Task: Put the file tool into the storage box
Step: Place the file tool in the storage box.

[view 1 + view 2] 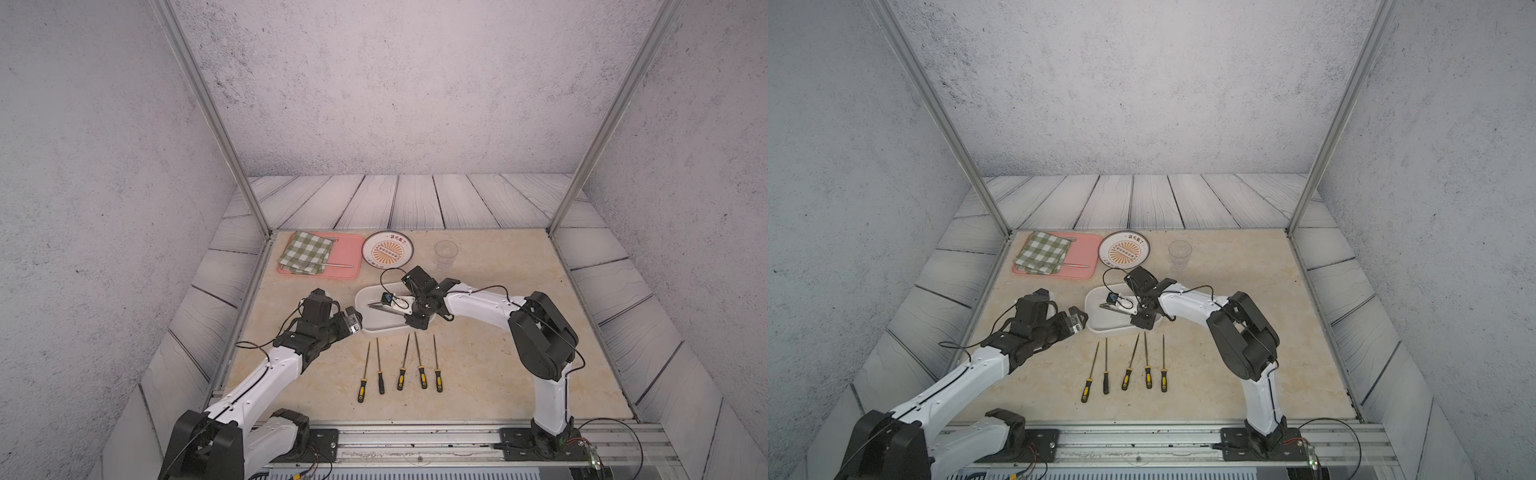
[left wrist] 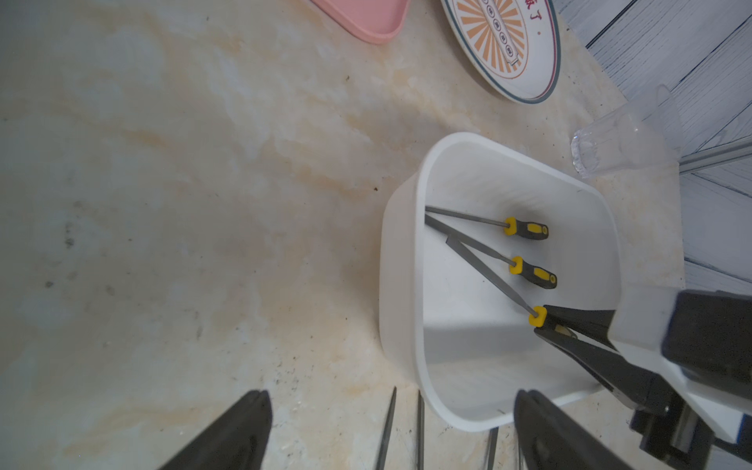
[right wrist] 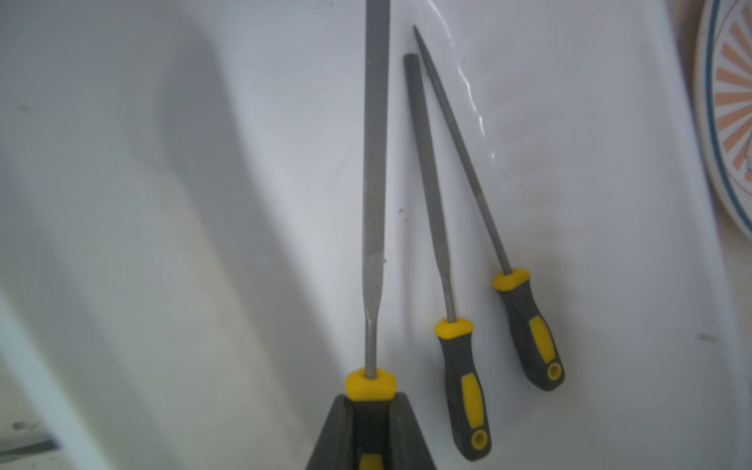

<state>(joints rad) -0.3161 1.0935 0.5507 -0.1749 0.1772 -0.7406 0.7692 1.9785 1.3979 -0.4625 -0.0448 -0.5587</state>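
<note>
**Student:** What did the right gripper [image 3: 371,401] have hold of?

**Instructor:** Its jaws were closed tight on the grey-and-yellow handle of a flat file [image 3: 374,162], just behind the yellow collar.

**Student:** And where was that file?

**Instructor:** It was inside the storage box [image 1: 376,322], with its blade reaching out over the white floor. Two other files [image 3: 431,203] lay just beside it, handles toward the same end. Whether the held blade touched the floor could not be told.

**Student:** And the left gripper [image 2: 392,394]?

**Instructor:** Its jaws stood wide apart with nothing between them. It hung just beside the end of the box nearer the left arm.

**Student:** What lay outside the box?

**Instructor:** A row of five files [image 1: 402,370] lay on the table [image 1: 498,374] in front of the box, handles toward the robot's bases.
</note>
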